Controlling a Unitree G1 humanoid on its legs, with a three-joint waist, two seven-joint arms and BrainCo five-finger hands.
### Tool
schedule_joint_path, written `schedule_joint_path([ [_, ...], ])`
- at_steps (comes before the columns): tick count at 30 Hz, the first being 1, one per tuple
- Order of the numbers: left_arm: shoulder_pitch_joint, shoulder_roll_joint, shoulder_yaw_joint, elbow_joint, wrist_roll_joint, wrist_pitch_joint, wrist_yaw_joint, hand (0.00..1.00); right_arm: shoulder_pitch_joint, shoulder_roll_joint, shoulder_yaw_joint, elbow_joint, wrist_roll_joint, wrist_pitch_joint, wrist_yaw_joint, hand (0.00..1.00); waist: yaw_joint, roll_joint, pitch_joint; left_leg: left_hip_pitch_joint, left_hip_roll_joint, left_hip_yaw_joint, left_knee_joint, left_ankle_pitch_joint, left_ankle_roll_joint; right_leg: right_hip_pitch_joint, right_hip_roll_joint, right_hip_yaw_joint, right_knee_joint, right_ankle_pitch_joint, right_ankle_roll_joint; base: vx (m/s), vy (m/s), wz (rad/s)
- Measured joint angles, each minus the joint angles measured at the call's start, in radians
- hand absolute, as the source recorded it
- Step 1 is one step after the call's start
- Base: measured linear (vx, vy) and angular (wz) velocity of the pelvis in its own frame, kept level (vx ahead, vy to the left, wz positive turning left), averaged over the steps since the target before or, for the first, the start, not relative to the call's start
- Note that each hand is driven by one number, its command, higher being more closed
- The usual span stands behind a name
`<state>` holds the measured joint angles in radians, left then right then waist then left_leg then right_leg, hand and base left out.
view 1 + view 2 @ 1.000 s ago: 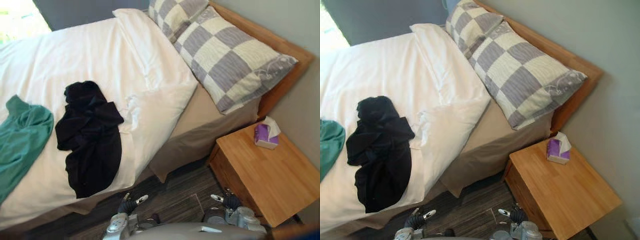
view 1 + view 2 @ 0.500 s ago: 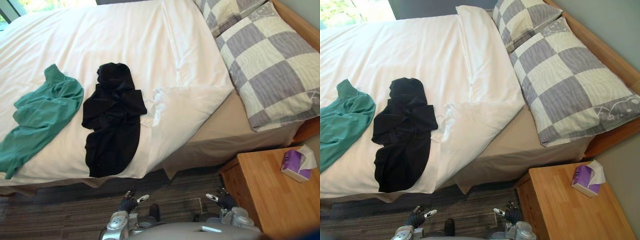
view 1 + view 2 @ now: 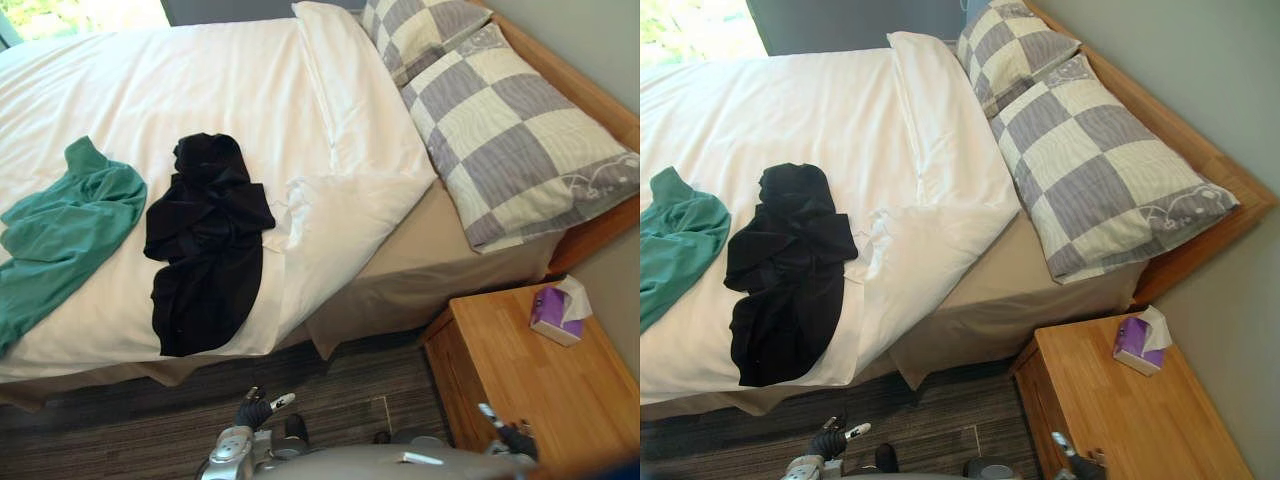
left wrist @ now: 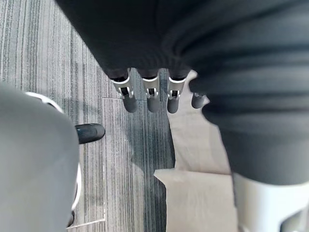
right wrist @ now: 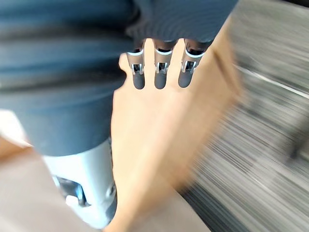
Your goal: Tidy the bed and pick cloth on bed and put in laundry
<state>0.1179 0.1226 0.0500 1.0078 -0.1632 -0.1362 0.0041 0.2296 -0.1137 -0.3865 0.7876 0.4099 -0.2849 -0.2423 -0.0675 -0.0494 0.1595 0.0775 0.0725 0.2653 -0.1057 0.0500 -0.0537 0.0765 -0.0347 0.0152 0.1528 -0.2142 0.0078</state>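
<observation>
A black cloth point(image 3: 205, 240) lies crumpled on the white duvet point(image 3: 200, 80) near the bed's front edge. Left of it a green cloth point(image 3: 60, 235) is spread out. The duvet's near corner point(image 3: 340, 200) is folded back and rumpled, baring the beige mattress point(image 3: 430, 250). My left hand point(image 3: 257, 409) hangs low over the dark floor in front of the bed, its fingers point(image 4: 148, 99) straight and holding nothing. Over the wooden nightstand's point(image 3: 530, 380) front hangs my right hand point(image 3: 508, 433), fingers point(image 5: 159, 72) straight, empty.
Two grey and cream checked pillows point(image 3: 510, 130) lean against the wooden headboard point(image 3: 600, 100). A purple tissue box point(image 3: 556, 312) stands on the nightstand. Grey striped floor point(image 3: 340, 390) runs between the bed and me.
The camera has swung, shifting the whole scene. My right hand has moved out to the right and now hangs over the nightstand. The cloths lie as before.
</observation>
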Motion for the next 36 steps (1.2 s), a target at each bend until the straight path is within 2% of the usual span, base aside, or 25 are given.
schedule_joint_path([
  [1, 0.023, 0.007, 0.001, -0.025, 0.000, 0.001, -0.001, 0.00, 0.015, -0.035, -0.035, -0.123, -0.039, 0.000, -0.034, 0.00, -0.001, -0.009, -0.009, -0.014, -0.006, -0.001, 0.000, -0.007, 0.010, -0.005, -0.005, 0.005, -0.008, 0.003, 0.015, -0.02, 0.046, 0.07],
  [2, 0.044, 0.014, 0.004, -0.053, -0.001, 0.000, -0.003, 0.00, 0.014, -0.068, -0.074, -0.235, -0.076, 0.001, -0.048, 0.00, -0.001, -0.006, -0.017, -0.024, -0.013, -0.001, 0.000, -0.008, 0.012, -0.012, -0.005, 0.013, -0.014, 0.002, 0.028, -0.02, 0.058, 0.08],
  [5, 0.102, 0.044, 0.010, -0.081, 0.000, -0.006, -0.004, 0.00, -0.006, -0.175, -0.124, -0.496, -0.156, 0.022, -0.031, 0.00, 0.000, -0.016, -0.041, -0.049, -0.035, -0.004, 0.000, -0.017, 0.028, -0.034, -0.022, 0.045, -0.017, 0.004, 0.038, 0.05, 0.080, 0.02],
  [7, 0.150, 0.057, 0.009, -0.077, 0.000, -0.006, -0.003, 0.00, -0.036, -0.226, -0.123, -0.616, -0.200, 0.056, 0.012, 0.00, -0.001, -0.018, -0.056, -0.048, -0.053, -0.005, 0.000, -0.020, 0.041, -0.033, -0.038, 0.051, -0.017, 0.000, 0.048, 0.12, 0.096, 0.00],
  [9, 0.184, 0.067, 0.003, -0.072, 0.000, -0.006, -0.004, 0.00, -0.067, -0.261, -0.102, -0.680, -0.257, 0.088, 0.064, 0.00, 0.001, -0.036, -0.067, -0.052, -0.070, -0.014, 0.001, -0.017, 0.060, -0.031, -0.053, 0.051, -0.016, 0.001, 0.047, 0.14, 0.078, 0.16],
  [10, 0.194, 0.074, -0.003, -0.068, 0.001, -0.005, -0.005, 0.00, -0.099, -0.279, -0.074, -0.705, -0.286, 0.114, 0.100, 0.00, -0.002, -0.045, -0.075, -0.060, -0.081, -0.028, 0.001, -0.016, 0.065, -0.032, -0.059, 0.052, -0.017, 0.011, 0.033, 0.13, 0.044, 0.30],
  [11, 0.193, 0.075, -0.005, -0.064, 0.001, -0.006, -0.007, 0.00, -0.114, -0.291, -0.056, -0.715, -0.301, 0.130, 0.115, 0.00, -0.003, -0.048, -0.076, -0.060, -0.084, -0.033, 0.001, -0.014, 0.068, -0.032, -0.062, 0.054, -0.016, 0.013, 0.032, 0.17, 0.049, 0.43],
  [13, 0.190, 0.078, -0.010, -0.051, 0.009, -0.006, -0.007, 0.00, -0.207, -0.353, 0.069, -0.725, -0.354, 0.173, 0.173, 0.00, 0.004, -0.049, -0.077, -0.062, -0.089, -0.057, 0.007, -0.011, 0.073, -0.026, -0.064, 0.054, -0.014, 0.026, 0.030, 0.14, 0.034, 0.36],
  [15, 0.190, 0.082, -0.010, -0.052, 0.026, -0.006, -0.007, 0.00, -0.280, -0.384, 0.166, -0.731, -0.373, 0.186, 0.208, 0.00, 0.016, -0.047, -0.075, -0.062, -0.088, -0.062, 0.007, -0.011, 0.073, -0.023, -0.062, 0.054, -0.015, 0.032, 0.028, 0.06, 0.003, 0.19],
  [20, 0.185, 0.081, -0.010, -0.052, 0.038, -0.006, -0.003, 0.00, -0.437, -0.406, 0.369, -0.723, -0.460, 0.267, 0.253, 0.00, 0.060, -0.037, -0.070, -0.063, -0.075, -0.096, 0.003, -0.007, 0.072, -0.014, -0.044, 0.051, -0.014, 0.053, 0.017, 0.00, -0.032, 0.18],
  [22, 0.179, 0.082, -0.008, -0.052, 0.053, -0.005, 0.000, 0.00, -0.497, -0.409, 0.429, -0.702, -0.496, 0.294, 0.267, 0.00, 0.063, -0.034, -0.066, -0.077, -0.068, -0.120, 0.001, 0.002, 0.071, -0.018, -0.030, 0.047, -0.014, 0.069, 0.018, -0.05, -0.048, 0.26],
  [24, 0.167, 0.089, -0.007, -0.054, 0.065, -0.004, 0.003, 0.00, -0.577, -0.411, 0.482, -0.652, -0.514, 0.318, 0.269, 0.00, 0.065, -0.041, -0.049, -0.097, -0.064, -0.138, 0.001, 0.014, 0.073, -0.030, -0.029, 0.037, -0.014, 0.070, 0.017, -0.08, -0.053, 0.23],
  [26, 0.109, 0.108, -0.008, -0.066, 0.076, 0.010, 0.003, 0.00, -0.670, -0.415, 0.522, -0.593, -0.515, 0.356, 0.258, 0.00, 0.087, -0.049, 0.002, -0.149, -0.050, -0.153, 0.001, 0.037, 0.076, -0.076, -0.015, 0.039, -0.016, 0.088, 0.000, -0.14, -0.032, 0.12],
  [27, 0.102, 0.109, -0.008, -0.069, 0.076, 0.012, 0.003, 0.00, -0.677, -0.415, 0.524, -0.590, -0.515, 0.358, 0.255, 0.00, 0.089, -0.049, 0.010, -0.154, -0.048, -0.155, 0.001, 0.039, 0.075, -0.079, -0.013, 0.039, -0.017, 0.092, -0.001, -0.16, -0.026, 0.25],
  [28, 0.077, 0.120, -0.008, -0.086, 0.076, 0.016, 0.003, 0.00, -0.718, -0.414, 0.541, -0.566, -0.516, 0.367, 0.235, 0.00, 0.095, -0.054, 0.043, -0.178, -0.038, -0.167, 0.001, 0.046, 0.074, -0.095, -0.003, 0.039, -0.020, 0.105, -0.006, -0.15, -0.016, 0.22],
  [31, 0.018, 0.146, 0.004, -0.105, 0.075, 0.023, 0.009, 0.00, -0.821, -0.414, 0.559, -0.490, -0.528, 0.379, 0.198, 0.00, 0.129, -0.073, 0.100, -0.234, -0.027, -0.171, 0.002, 0.072, 0.075, -0.133, 0.005, 0.040, -0.041, 0.114, -0.009, -0.14, -0.018, 0.15],
  [36, -0.022, 0.154, 0.012, -0.169, 0.065, 0.023, 0.026, 0.00, -0.971, -0.430, 0.562, -0.404, -0.540, 0.388, 0.152, 0.00, 0.143, -0.062, 0.177, -0.295, -0.023, -0.166, 0.002, 0.084, 0.073, -0.178, 0.013, 0.030, -0.049, 0.113, -0.011, -0.11, -0.026, 0.18],
])
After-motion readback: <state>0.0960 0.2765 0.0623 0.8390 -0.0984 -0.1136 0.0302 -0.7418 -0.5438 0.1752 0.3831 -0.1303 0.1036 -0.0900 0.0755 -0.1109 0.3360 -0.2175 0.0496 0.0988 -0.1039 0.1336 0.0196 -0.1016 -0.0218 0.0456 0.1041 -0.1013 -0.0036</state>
